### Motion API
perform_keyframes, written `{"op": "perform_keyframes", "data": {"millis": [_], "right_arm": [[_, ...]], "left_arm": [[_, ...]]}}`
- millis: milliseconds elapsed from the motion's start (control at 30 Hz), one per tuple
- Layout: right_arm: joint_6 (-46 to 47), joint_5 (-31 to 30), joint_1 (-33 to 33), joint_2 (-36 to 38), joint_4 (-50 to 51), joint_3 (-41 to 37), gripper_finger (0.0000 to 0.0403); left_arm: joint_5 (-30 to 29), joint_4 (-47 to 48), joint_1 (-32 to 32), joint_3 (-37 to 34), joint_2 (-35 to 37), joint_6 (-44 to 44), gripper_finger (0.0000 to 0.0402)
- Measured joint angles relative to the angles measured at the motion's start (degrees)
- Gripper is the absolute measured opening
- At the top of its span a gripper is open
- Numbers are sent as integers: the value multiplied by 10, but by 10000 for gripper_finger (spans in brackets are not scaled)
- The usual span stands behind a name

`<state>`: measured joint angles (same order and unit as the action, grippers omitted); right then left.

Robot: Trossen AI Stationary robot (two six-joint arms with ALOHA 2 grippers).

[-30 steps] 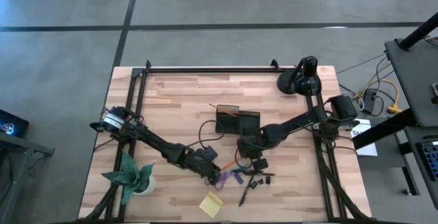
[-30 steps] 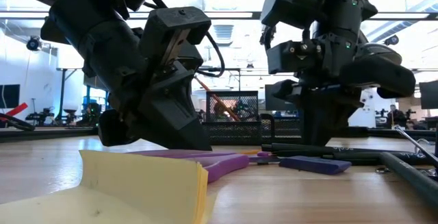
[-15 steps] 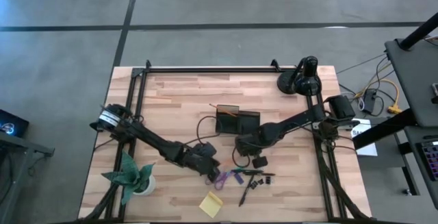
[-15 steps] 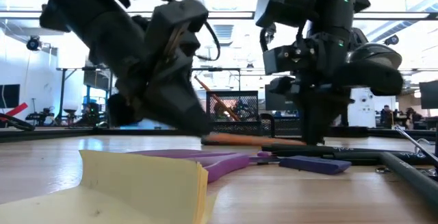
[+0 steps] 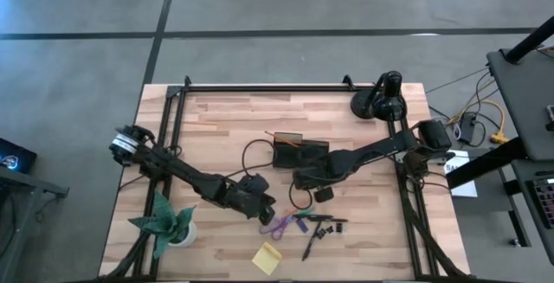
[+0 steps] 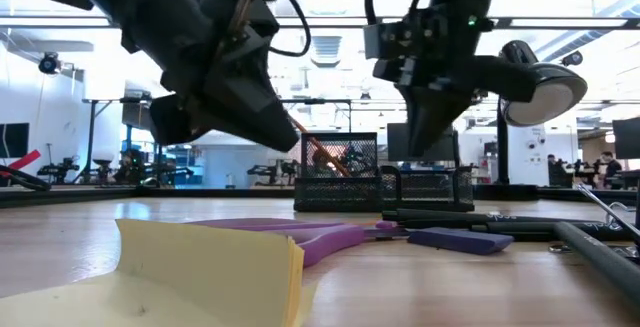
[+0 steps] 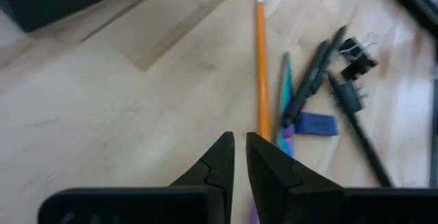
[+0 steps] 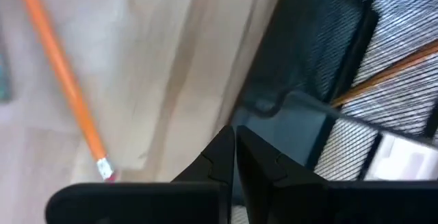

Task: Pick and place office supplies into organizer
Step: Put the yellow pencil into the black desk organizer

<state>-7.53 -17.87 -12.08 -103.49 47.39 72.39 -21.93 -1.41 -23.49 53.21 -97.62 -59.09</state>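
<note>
**Office supplies mostly on the desk; both pincers empty between picks**

Our right pincer (image 8: 235, 138) is pressed together with nothing in it. It hangs just beside the near wall of the organizer (image 5: 290, 155), the dark mesh tray in the middle of the desk (image 5: 216, 118). One orange pencil (image 8: 393, 70) already leans inside that tray. A second pencil (image 7: 261, 66) lies flat on the wood a little way from the right pincer, not touching it.

Our left pincer (image 7: 239, 145) points down at the wood, its two fingers almost together with only a thin slit between them, and it grips nothing. The loose pencil runs straight away from its tips, near but apart from them. Beyond it sit the scissors (image 7: 286, 107), the small purple piece (image 7: 316, 124), the black pen (image 7: 311, 80) and the black clips (image 7: 357, 56), all close together. The yellow sticky pad (image 5: 267, 257) lies apart, nearer the front edge of the desk.

We judge the task to be early: one item is stored and the heap is untouched. The step in hand looks like the approach to the next pick, most likely the loose pencil. That calls for spreading a pincer, setting it across the thin shaft, and lowering it close to the wood before closing, since a round pencil could roll aside.
</note>
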Motion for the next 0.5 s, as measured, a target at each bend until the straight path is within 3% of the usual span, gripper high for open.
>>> {"op": "perform_keyframes", "data": {"millis": [233,500], "right_arm": [[82,72,-6,12,32,-37,8],[153,78,-42,17,8,-95,8]], "left_arm": [[69,-102,-4,1,-40,56,24],[74,-111,2,0,-82,24,24]]}}
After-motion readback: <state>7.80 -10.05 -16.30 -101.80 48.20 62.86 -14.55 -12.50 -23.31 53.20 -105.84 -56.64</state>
